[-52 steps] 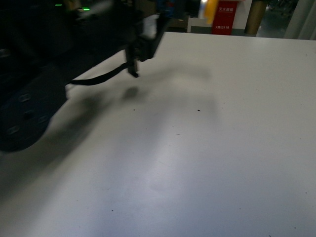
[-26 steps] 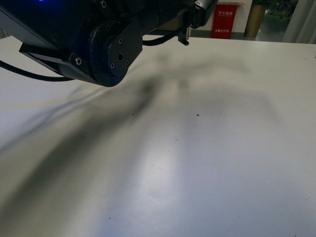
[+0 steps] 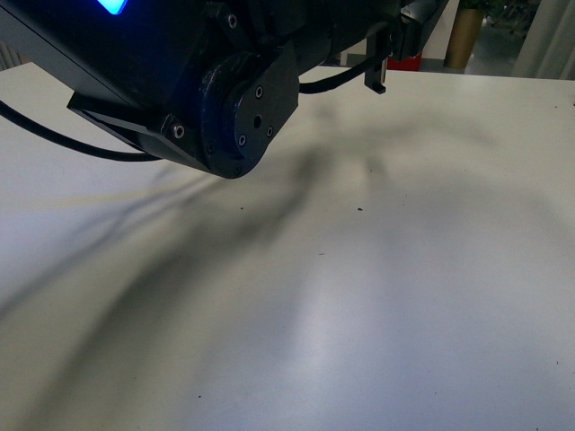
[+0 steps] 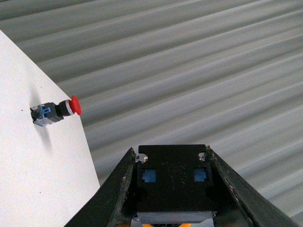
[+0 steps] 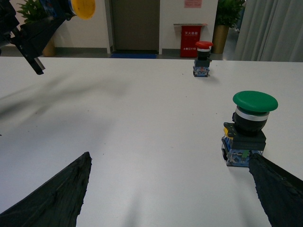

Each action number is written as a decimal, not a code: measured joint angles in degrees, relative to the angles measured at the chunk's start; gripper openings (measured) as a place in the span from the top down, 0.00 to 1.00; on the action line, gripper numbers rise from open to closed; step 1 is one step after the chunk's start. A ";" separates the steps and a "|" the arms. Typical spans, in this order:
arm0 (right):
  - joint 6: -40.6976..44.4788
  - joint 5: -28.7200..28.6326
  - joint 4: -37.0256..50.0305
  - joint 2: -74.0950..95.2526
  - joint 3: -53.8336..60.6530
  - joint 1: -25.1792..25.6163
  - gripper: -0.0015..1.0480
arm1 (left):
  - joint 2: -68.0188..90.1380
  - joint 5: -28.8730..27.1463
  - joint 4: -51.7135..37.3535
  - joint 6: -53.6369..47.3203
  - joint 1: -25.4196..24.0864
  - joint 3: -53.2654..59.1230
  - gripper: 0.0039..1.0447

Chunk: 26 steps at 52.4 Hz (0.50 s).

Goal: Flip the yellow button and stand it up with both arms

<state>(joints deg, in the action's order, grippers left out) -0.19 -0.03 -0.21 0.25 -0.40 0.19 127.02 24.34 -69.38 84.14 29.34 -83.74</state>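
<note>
- Closest in, the black right gripper (image 5: 169, 158) sits low over the flat white surface (image 5: 142, 123). Its fingers are spread wide and there's nothing between them.
- Just beside one of its fingers stands a push-button with a domed green cap, the green button (image 5: 250, 127). It's upright and isn't the one we want.
- Further across is a small push-button with a red mushroom cap, the red button (image 5: 203, 59). It's also upright and well apart from everything.
- Farthest and highest, the black left gripper (image 4: 169, 153) is clamped on the yellow button (image 5: 81, 7), a small push-button switch with a flat round orange-yellow cap. The button is in the air, clear of the surface.
- Here's the relation that matters: the button's long axis seems to run across the left gripper's fingers. The cap sticks out to the side toward the right gripper and the boxy contact block is held between the fingertips.
- So the bulky matte-black left arm (image 3: 234, 108) has the button. It lies across from the right gripper and above it.
- The exposed cap end looks like the right gripper's best hold, but it would have to rise and reach over.
</note>
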 joint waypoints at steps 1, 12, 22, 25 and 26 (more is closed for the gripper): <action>0.00 0.00 0.00 0.00 0.00 0.00 0.07 | 0.00 -0.09 0.09 0.00 0.02 0.09 0.66; 0.00 0.00 0.00 0.00 0.00 0.00 0.07 | 0.00 -0.15 0.59 -0.11 0.46 0.74 0.66; 0.00 0.00 0.00 0.00 0.00 0.00 0.07 | 0.00 -0.07 1.77 -1.40 1.27 1.14 0.66; 0.00 0.00 0.00 0.00 0.00 0.00 0.07 | -0.04 -0.09 2.08 -1.55 1.55 1.25 0.66; 0.00 0.00 0.00 0.00 0.00 0.00 0.07 | -0.09 -0.07 2.08 -1.60 1.64 1.31 0.66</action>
<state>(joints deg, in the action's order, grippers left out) -0.19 -0.03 -0.21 0.25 -0.40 0.19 126.93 24.27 -67.31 82.54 30.98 -82.43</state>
